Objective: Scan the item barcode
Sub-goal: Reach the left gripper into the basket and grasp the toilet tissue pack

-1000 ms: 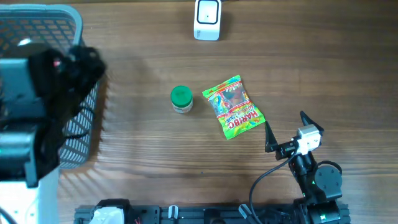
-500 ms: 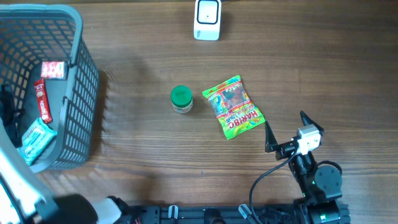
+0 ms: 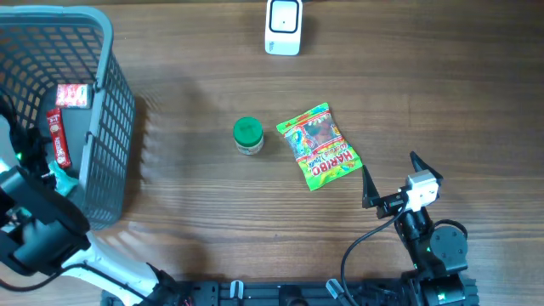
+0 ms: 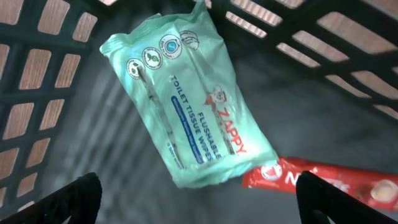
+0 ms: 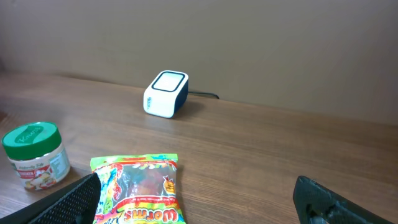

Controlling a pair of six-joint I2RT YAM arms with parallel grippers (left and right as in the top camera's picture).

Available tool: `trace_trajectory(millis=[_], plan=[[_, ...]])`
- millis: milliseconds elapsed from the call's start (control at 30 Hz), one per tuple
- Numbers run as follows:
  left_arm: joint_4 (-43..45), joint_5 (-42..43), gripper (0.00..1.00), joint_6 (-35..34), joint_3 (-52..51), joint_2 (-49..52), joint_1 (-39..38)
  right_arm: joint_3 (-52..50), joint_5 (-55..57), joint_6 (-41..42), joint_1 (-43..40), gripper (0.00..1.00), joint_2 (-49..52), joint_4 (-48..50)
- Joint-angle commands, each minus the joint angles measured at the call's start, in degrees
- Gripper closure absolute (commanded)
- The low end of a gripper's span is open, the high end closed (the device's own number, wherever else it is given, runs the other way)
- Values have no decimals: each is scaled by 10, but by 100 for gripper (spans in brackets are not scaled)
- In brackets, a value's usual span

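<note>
My left gripper [image 4: 200, 200] hangs open inside the grey basket [image 3: 119, 102], low over a mint-green pack of toilet tissue wipes [image 4: 186, 106]. A red snack packet [image 4: 329, 180] lies against the pack's lower right corner. Neither touches the fingers. No barcode shows on either. The white scanner [image 3: 283, 25] stands at the table's far edge. My right gripper [image 3: 391, 180] rests open near the front right. It points at a Haribo worms bag [image 5: 140, 190] and has nothing between its fingers.
A green-lidded jar [image 3: 247, 136] stands just left of the Haribo bag [image 3: 320, 146]. Another red and white packet [image 3: 72, 95] lies deeper in the basket. The left arm [image 3: 34, 234] comes over the basket's near edge. Bare wood lies between basket and jar.
The left arm, which hid the basket a second ago, has swung down to the front left and now dips into the basket's near side. The right arm has not moved.
</note>
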Motion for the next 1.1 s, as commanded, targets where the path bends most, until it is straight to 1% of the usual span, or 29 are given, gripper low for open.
trace_trajectory(millis=[0,33,133,233,300,467,500,533,567,600,633,700,767,867,900,1000,1067], plan=[[8,-26,3,-37,-4,34,5,-1,6,-1,2,0,-2,1],[13,-28,1,-37,-7,42,5,-1,6,-1,2,0,-2,1],[43,-28,0,-38,-31,53,5,-1,6,-2,2,0,-2,1],[106,-26,0,-38,-89,53,5,-1,6,-2,2,0,-2,1],[126,-20,0,-38,-119,53,5,-1,6,-1,2,0,-2,1],[209,-14,0,-38,-213,53,5,-1,6,-2,2,1,-2,1],[224,-10,8,-38,-231,53,5,-1,6,-1,2,0,-2,1],[231,-9,22,-38,-240,53,5,0,6,-1,2,0,-2,1],[231,-10,29,-37,-243,53,5,-1,6,-2,2,0,-2,1],[231,-10,34,-37,-243,53,5,-1,6,-1,2,0,-2,1],[231,-7,43,-33,-243,51,5,-1,6,-2,2,0,-2,1],[225,3,53,-31,-243,49,5,-1,6,-2,2,0,-2,1],[225,20,53,-11,-238,43,5,-1,6,-2,2,0,-2,1],[222,65,53,48,-214,15,5,-1,6,-2,2,0,-2,1],[215,77,53,58,-203,0,5,-1,6,-1,2,0,-2,1],[162,90,53,65,-149,-75,5,-1,6,-2,2,0,-2,1],[144,113,51,96,-118,-131,5,-1,6,-2,2,1,-2,1]])
